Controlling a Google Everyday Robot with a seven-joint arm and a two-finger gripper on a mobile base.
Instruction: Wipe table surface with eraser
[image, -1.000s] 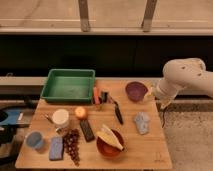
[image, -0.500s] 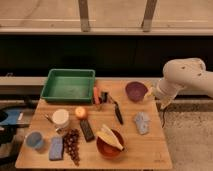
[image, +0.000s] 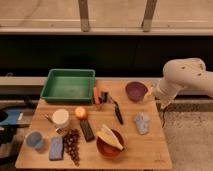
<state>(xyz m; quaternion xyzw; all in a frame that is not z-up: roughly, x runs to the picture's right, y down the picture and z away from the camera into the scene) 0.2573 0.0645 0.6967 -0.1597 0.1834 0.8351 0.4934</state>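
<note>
The table surface (image: 150, 147) is a light-brown wooden board that fills the lower middle of the camera view. The eraser (image: 87, 130), a small flat black block, lies on it left of centre, between an orange fruit and an orange bowl. My gripper (image: 151, 95) is at the end of the white arm that comes in from the right. It hangs over the table's far right edge, right beside a purple bowl (image: 136, 91). It is far from the eraser and nothing shows in it.
A green tray (image: 68, 85) stands at the back left. A black-handled utensil (image: 117, 112) lies mid-table, with a grey-blue cloth (image: 142, 122) to its right. An orange fruit (image: 80, 112), white cup (image: 61, 119), grapes (image: 72, 145), blue-grey sponge (image: 56, 148) and orange bowl (image: 110, 141) crowd the front left.
The arm's end has stayed still beside the purple bowl. The things on the table have not moved.
</note>
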